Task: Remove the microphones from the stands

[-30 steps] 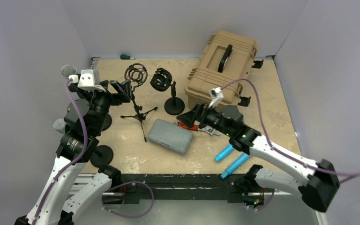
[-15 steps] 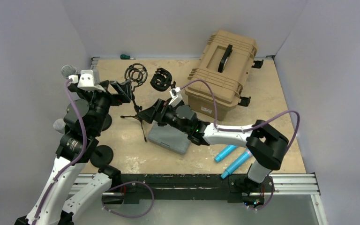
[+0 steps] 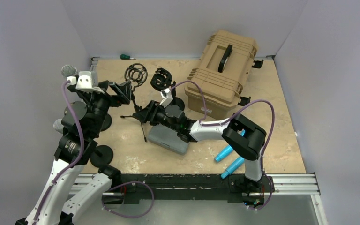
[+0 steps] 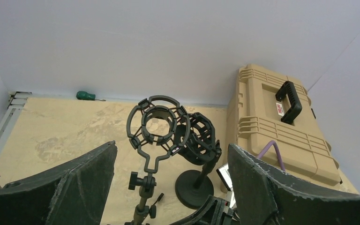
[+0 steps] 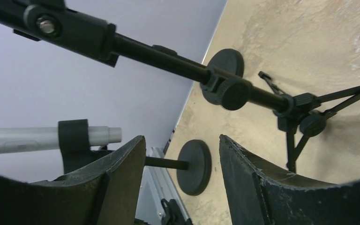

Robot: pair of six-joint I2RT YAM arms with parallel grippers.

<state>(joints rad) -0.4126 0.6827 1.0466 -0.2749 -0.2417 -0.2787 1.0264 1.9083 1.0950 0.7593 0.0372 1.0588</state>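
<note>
Two grey-headed microphones [image 3: 68, 71] [image 3: 59, 125] sit in stands at the table's left edge, beside my left arm. In the right wrist view, one silver microphone [image 5: 28, 139] rests in a black clip [image 5: 75, 140] on a round-based stand [image 5: 194, 166]. My right gripper [image 3: 143, 114] [image 5: 182, 140] is open beside the pole of the black tripod stand [image 5: 168, 58], with nothing between its fingers. My left gripper [image 3: 122, 90] [image 4: 171, 147] is open and holds nothing; it points at the tripod's empty shock mount [image 4: 152, 129].
A second shock mount on a round base [image 3: 161, 79] stands to the right of the tripod. Further right is a tan hard case [image 3: 222, 70]. A grey plastic case [image 3: 168, 138] lies under my right forearm. Two blue cylinders [image 3: 229, 157] lie near the front, and a green screwdriver [image 3: 126, 56] at the back wall.
My right arm has swung left across the table, from beside the tan case to the tripod stand, and its jaws have narrowed. The left arm has hardly moved.
</note>
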